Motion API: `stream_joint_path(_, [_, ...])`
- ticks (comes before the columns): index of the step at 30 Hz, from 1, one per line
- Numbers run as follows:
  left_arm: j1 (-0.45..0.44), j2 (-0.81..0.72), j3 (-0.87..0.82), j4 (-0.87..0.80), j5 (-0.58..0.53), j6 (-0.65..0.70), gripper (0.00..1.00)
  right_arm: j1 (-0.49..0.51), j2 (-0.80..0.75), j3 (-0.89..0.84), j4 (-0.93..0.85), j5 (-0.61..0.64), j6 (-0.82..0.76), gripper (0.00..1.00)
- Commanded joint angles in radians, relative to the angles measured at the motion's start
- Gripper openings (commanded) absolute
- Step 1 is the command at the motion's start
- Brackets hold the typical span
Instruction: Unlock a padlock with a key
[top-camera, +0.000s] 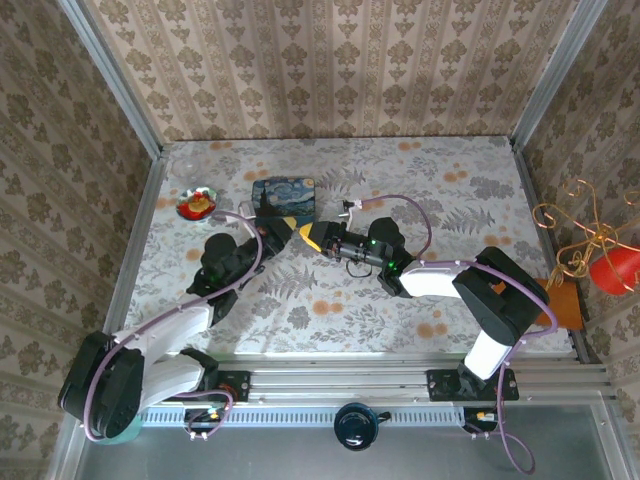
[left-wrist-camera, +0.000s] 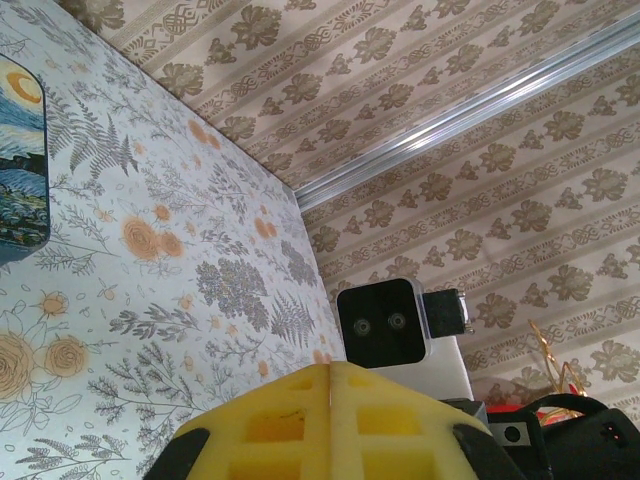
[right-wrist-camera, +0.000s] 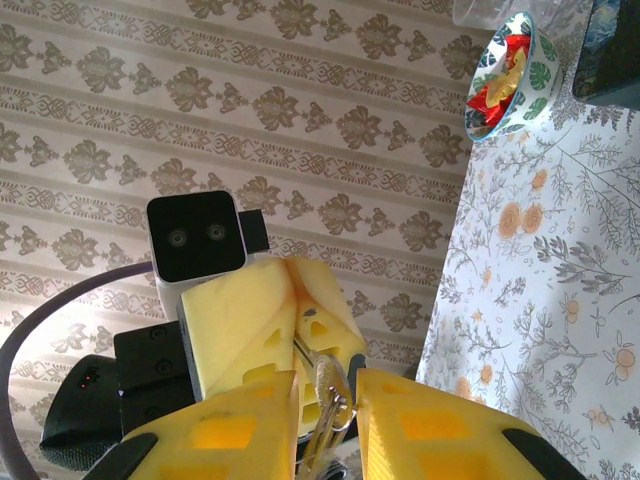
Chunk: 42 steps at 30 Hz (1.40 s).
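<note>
The right pincer (right-wrist-camera: 327, 388) is clamped on a silvery padlock (right-wrist-camera: 326, 398), held in the air above the floral bench (top-camera: 420, 190). Facing it, the left pincer (left-wrist-camera: 330, 378) has its yellow pads pressed together. A thin dark sliver sits at their seam, and whether it is the key cannot be told. Near both pincers lies a blue tin (top-camera: 284, 196) painted with a swirling night sky, and a small patterned bowl (top-camera: 197, 205) stands to its left.
</note>
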Motion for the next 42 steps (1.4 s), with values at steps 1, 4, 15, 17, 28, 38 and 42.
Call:
stream_joint_path(1, [0.007, -0.030, 0.008, -0.015, -0.009, 0.018, 0.00, 0.000, 0.008, 0.023, 0.000, 0.006, -0.002, 0.25])
stream_joint_path(4, [0.006, -0.027, 0.014, -0.021, -0.003, 0.020, 0.00, 0.000, 0.012, 0.024, 0.000, 0.003, 0.000, 0.27])
stream_joint_path(15, [0.007, -0.015, 0.015, -0.011, 0.002, 0.018, 0.00, 0.005, 0.010, 0.031, 0.005, -0.012, -0.003, 0.14])
stream_joint_path(17, [0.007, -0.014, 0.015, -0.011, 0.002, 0.020, 0.00, 0.005, 0.009, 0.031, 0.006, -0.013, -0.002, 0.12])
stream_joint_path(28, [0.013, -0.027, 0.022, -0.106, -0.025, 0.067, 0.34, 0.002, -0.023, 0.019, -0.075, 0.010, -0.038, 0.02])
stream_joint_path(38, [0.193, -0.120, 0.020, -0.333, 0.057, 0.249, 0.67, 0.010, -0.180, 0.015, -0.548, 0.130, -0.271, 0.00])
stream_joint_path(42, [0.195, -0.120, 0.060, -0.526, -0.026, 0.430, 0.70, 0.024, -0.257, -0.002, -0.686, 0.194, -0.367, 0.00])
